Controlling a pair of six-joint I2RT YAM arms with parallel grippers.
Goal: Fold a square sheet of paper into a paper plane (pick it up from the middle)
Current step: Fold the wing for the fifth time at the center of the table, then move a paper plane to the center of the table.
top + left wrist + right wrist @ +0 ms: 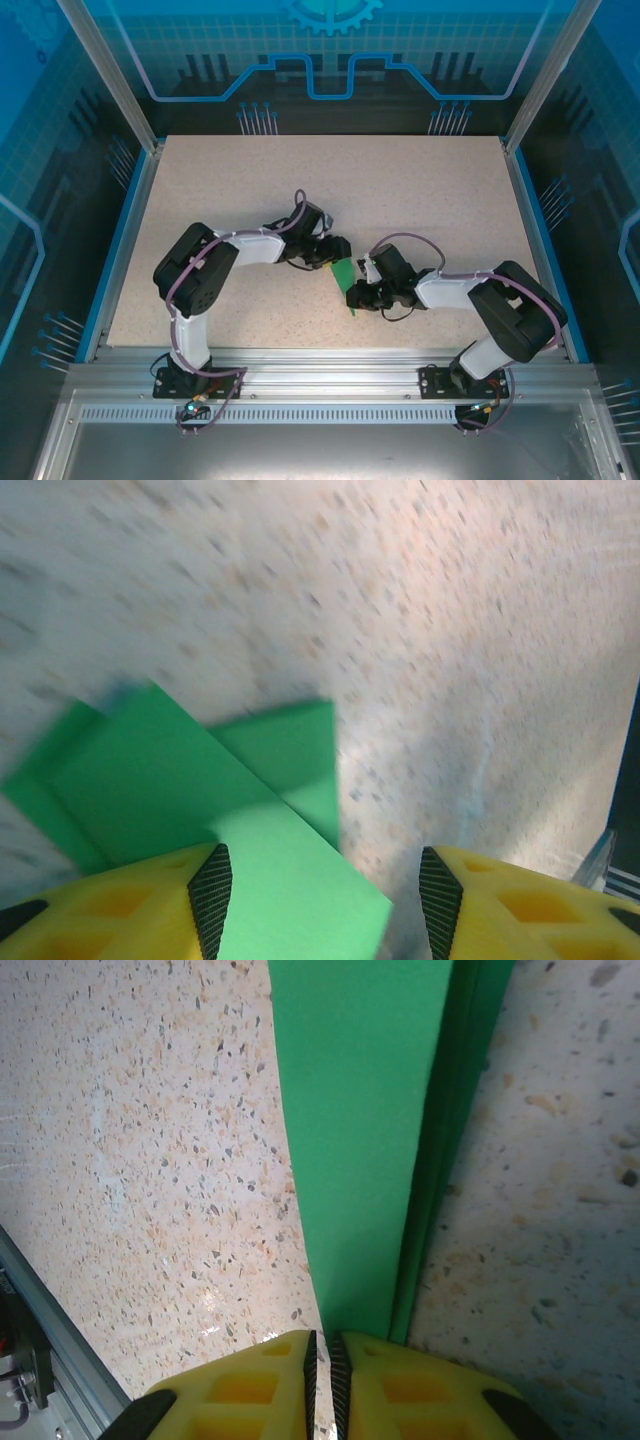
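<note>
Since the green paper sheet (345,276) is already folded into a narrow, layered strip, it takes up little room. It lies near the middle of the worktop (420,190), a little toward the near edge, between the two hands.

In the right wrist view the right hand (322,1365) is clenched almost completely. Its yellow fingers (250,1390) leave only a slit, and the strip's long edge runs straight into that slit, so it looks pinched on the near end of the paper.

The left hand (325,905) is released. Its jaws stand apart, one pad over the green surface and the other over bare speckled worktop, and they grasp nothing. That view is blurred, but overlapping flaps and a diagonal fold edge are plain enough.

As for handling, the paper should be very light and limp across any single layer, and noticeably stiffer along the creases where layers stack. It will probably slide easily on the smooth worktop and spring partly open at fresh folds, so one hand ought to pin it while the other works. A hard squeeze on a loose flap could crumple or tear it.

The safest place to take hold seems to be the folded spine or a stacked edge. The grip should be shallow, with the pads flat against the layers, and near the middle of the strip's length so that neither end droops.
</note>
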